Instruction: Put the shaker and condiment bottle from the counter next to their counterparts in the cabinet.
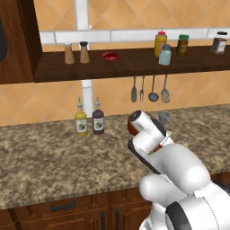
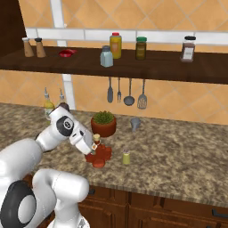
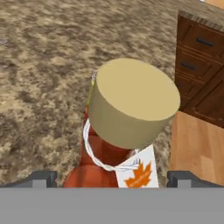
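Fingers: two dark tips (image 3: 43,178) low in hand view, spread wide, one each side of the condiment bottle (image 3: 131,113); not closed on it, no contact seen. Gripper (image 2: 94,143) sits just left of the bottle cap in right base view.
Condiment bottle: on bench (image 2: 178,147), near front edge, upright, just in front of potted plant (image 2: 103,124). Red-orange body, narrow neck, tan cylindrical cap w/ flat top, white cord round neck, small white tag w/ orange leaf mark.
Shaker: on bench (image 2: 126,157), just right of bottle, apart from it. Small yellow-green cylinder, paler top.
Cabinet: dark-brown wood shelf (image 2: 156,71), open front. Holds two brown wooden shakers (image 2: 34,47) at left, red dish (image 2: 67,53), pale blue-grey shaker (image 2: 106,57), yellow red-capped bottle (image 2: 116,45), green-lidded jar (image 2: 141,48), dark jar (image 2: 188,49).
Progress: est. early. Neither item in cabinet yet; both on bench. Step in hand looks like grasp of bottle at neck/cap.
Left to do: close on bottle, lift, place near yellow bottle; then same for shaker beside blue-grey shaker.
Bench surface: speckled brown-beige granite, flat. Also carries two spouted bottles (image 1: 89,120) at back, small grey cup (image 2: 135,123).
Wall: orange diagonal tile, white trim, hung utensils (image 2: 126,92).
Risk: bottle tall and slim, cap smooth; may tip if fingers close off-centre.
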Robot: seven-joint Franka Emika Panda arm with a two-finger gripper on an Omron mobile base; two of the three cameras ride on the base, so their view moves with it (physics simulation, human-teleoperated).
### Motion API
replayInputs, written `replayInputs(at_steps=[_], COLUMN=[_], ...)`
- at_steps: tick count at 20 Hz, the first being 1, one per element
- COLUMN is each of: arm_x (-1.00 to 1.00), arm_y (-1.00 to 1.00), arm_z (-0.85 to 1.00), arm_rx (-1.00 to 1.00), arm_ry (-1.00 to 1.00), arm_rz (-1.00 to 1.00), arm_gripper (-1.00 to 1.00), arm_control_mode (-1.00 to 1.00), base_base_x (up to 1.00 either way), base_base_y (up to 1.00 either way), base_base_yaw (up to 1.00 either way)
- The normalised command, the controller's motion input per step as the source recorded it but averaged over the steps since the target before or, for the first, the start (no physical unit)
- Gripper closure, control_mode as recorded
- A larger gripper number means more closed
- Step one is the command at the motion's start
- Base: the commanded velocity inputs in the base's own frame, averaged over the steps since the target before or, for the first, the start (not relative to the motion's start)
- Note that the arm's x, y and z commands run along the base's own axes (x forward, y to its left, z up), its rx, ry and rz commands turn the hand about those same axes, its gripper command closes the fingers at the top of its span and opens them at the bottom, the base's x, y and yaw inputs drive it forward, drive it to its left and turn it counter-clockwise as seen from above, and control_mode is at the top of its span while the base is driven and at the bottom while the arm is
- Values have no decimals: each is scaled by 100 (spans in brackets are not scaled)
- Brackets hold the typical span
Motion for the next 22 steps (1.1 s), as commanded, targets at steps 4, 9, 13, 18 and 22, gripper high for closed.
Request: replayInputs(at_steps=[4,9,13,18,22], arm_x=[34,20,2,-5,-4], arm_y=[-6,-22,-30,-1,6], arm_z=[-28,-31,-17,15,42], arm_rx=[0,0,0,1,-4], arm_ry=[5,5,1,-8,-15], arm_rz=[0,0,0,5,14], arm_gripper=[100,100,100,100,100], arm_control_mode=[-100,-100,-100,-100,-100], base_base_x=[0,0,0,0,0], base_base_y=[0,0,0,0,0], base_base_yaw=[0,0,0,0,0])
